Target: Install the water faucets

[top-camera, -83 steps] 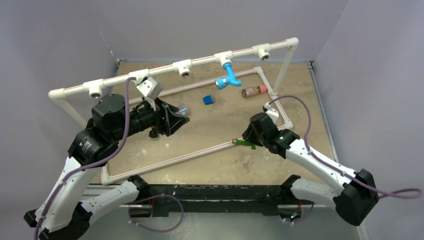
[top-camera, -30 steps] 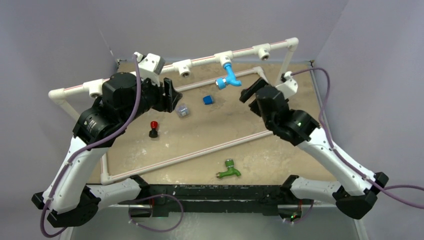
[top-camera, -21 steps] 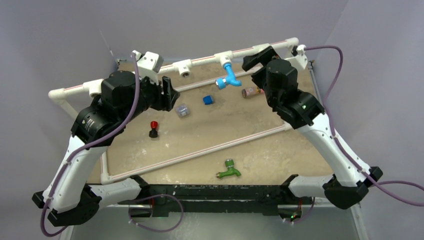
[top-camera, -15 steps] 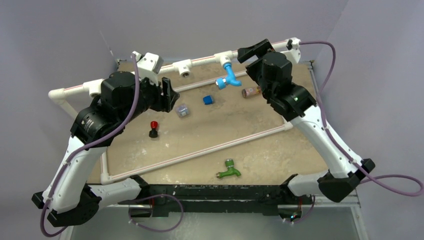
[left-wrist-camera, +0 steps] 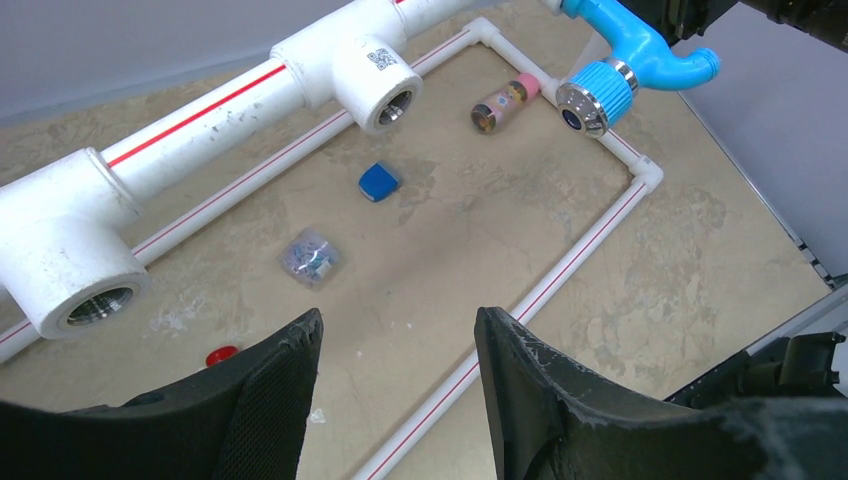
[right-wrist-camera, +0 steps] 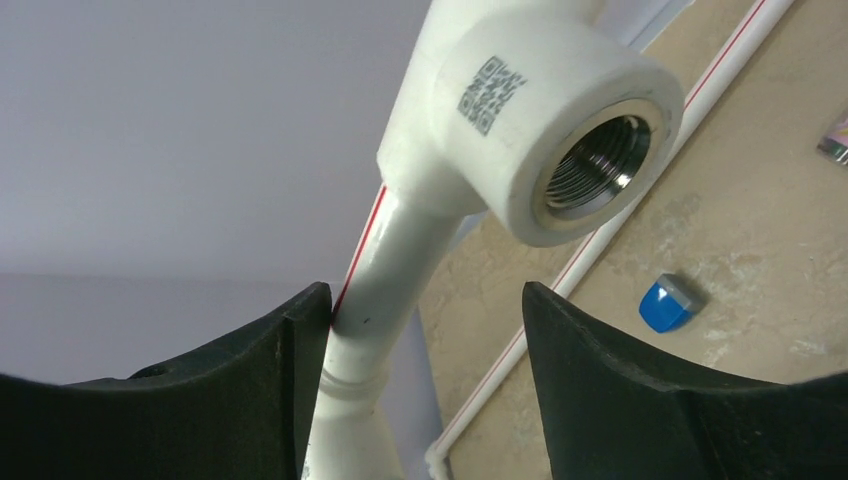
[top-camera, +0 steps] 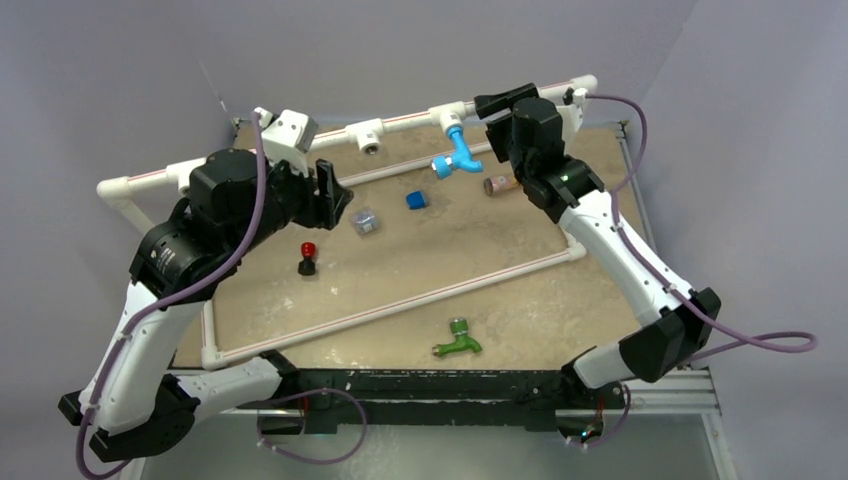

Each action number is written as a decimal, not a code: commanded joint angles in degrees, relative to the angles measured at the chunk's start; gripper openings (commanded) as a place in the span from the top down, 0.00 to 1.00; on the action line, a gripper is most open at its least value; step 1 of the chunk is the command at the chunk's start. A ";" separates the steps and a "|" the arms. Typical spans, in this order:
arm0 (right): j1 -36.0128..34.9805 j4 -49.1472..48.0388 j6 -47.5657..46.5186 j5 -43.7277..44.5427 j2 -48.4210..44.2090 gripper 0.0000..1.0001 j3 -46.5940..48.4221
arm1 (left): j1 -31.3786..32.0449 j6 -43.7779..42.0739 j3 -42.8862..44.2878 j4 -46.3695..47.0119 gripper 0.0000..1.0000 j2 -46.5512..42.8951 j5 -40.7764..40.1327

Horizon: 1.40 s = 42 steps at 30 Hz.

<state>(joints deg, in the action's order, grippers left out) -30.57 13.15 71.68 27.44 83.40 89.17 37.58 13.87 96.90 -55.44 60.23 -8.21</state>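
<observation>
The light blue water faucet (top-camera: 457,152) (left-wrist-camera: 630,50) hangs from a T-fitting (top-camera: 446,115) on the raised white pipe, its silvery mouth facing left. The green water faucet (top-camera: 457,340) lies loose on the table near the front edge, far from both arms. My right gripper (top-camera: 500,102) (right-wrist-camera: 425,310) is up at the raised pipe (right-wrist-camera: 385,285), just right of the blue faucet. It is open and straddles the pipe, which sits against one finger with a gap to the other. My left gripper (top-camera: 337,200) (left-wrist-camera: 398,335) hovers open over the table with nothing between its fingers.
Open T-fittings (top-camera: 369,135) (left-wrist-camera: 378,82) (right-wrist-camera: 560,130) sit along the raised pipe. A pink-capped cylinder (top-camera: 508,183), a blue cap (top-camera: 416,200), a clear packet (top-camera: 366,221) and a red-and-black part (top-camera: 307,258) lie inside the floor pipe frame (top-camera: 400,305).
The right arm let go of the green faucet near the front, then swung up and back to the raised pipe, its jaws now wider apart. The left arm rose and shifted slightly.
</observation>
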 commanded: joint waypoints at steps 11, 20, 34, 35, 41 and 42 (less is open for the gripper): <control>3.99 -8.35 8.96 -2.08 2.88 0.54 -1.06 | 0.22 0.79 2.86 -3.24 0.41 0.70 -5.87; 6.83 -9.68 10.63 0.73 3.86 1.00 -0.68 | 0.23 -0.20 3.20 -3.42 0.40 3.78 -20.46; 17.62 -11.87 7.00 -2.19 2.46 1.00 -1.80 | -5.74 -3.95 3.83 4.68 0.53 10.65 -20.92; 19.16 -12.04 6.64 -3.42 2.54 1.00 -1.68 | -6.57 -3.30 4.11 4.48 0.54 11.00 -19.26; 25.95 -12.85 3.79 -7.22 3.66 1.00 -1.02 | -8.71 0.71 4.08 4.78 0.57 11.44 -8.31; 26.86 -12.87 3.41 -7.35 3.84 1.00 -1.03 | -8.67 0.84 4.15 5.01 0.57 11.41 -7.51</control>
<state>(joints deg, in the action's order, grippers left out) -9.10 3.07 82.61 14.96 87.07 87.61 29.56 12.56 99.13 -52.84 72.34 -21.93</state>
